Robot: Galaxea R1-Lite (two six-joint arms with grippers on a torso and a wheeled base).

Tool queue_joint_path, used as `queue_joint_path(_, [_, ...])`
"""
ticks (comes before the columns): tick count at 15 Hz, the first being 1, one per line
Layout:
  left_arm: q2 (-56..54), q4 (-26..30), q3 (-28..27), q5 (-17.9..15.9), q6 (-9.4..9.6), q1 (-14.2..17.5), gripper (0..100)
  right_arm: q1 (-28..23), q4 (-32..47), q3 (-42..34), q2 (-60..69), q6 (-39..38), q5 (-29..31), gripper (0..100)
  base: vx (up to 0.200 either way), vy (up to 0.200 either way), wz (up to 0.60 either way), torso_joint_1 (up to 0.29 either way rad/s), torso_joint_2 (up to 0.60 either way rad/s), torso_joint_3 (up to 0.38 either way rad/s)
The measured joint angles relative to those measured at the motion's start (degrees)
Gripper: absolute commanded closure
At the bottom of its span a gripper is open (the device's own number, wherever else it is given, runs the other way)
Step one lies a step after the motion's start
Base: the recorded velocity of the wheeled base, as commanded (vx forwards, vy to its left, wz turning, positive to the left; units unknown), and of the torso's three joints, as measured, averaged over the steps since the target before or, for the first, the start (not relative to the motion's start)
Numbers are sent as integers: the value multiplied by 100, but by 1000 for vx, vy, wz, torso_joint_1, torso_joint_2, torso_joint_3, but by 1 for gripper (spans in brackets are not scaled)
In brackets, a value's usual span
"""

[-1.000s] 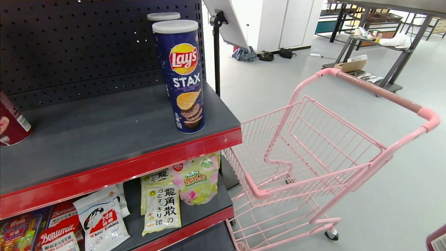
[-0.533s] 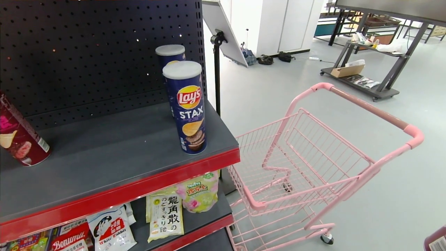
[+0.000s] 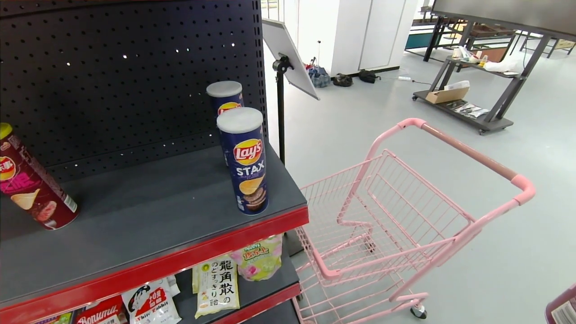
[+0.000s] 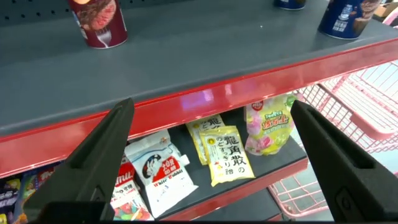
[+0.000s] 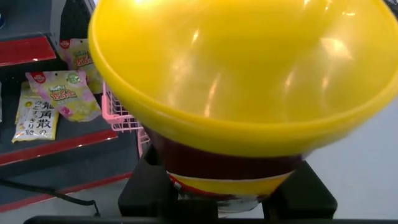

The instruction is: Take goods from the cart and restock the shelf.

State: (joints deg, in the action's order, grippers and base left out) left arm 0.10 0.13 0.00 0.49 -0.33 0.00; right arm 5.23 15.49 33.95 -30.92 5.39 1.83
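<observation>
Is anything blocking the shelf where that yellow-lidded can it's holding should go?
Nothing visible does. The top shelf is bare between a red can at left and two blue cans at right. The held can has room.

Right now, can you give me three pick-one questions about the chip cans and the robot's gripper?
1. Where do the blue cans stand? A. top shelf, at the end by the cart B. bottom shelf C. floor
2. How many are there? A. one B. two C. four
3. The right gripper is: A. open B. shut on the yellow-lidded red can C. shut on nothing
Answers: A, they're at the shelf's right end; B, one stands behind the other; B, it clamps the can below the lid.
</observation>
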Motion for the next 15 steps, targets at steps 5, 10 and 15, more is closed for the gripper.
queue_joint_path(5, [0, 5, 0, -2, 1, 0, 0, -16, 0, -18, -76, 60, 13, 100, 0, 0, 480, 2, -4, -1])
queue_joint_path(10, [0, 5, 0, 2, 1, 0, 0, -2, -4, -22, -98, 60, -6, 100, 0, 0, 600, 7, 2, -2])
queue_joint_path(15, [0, 7, -2, 2, 1, 0, 0, 2, -20, -179, 82, 158, -38, 100, 0, 80, 0, 1, 0, 2])
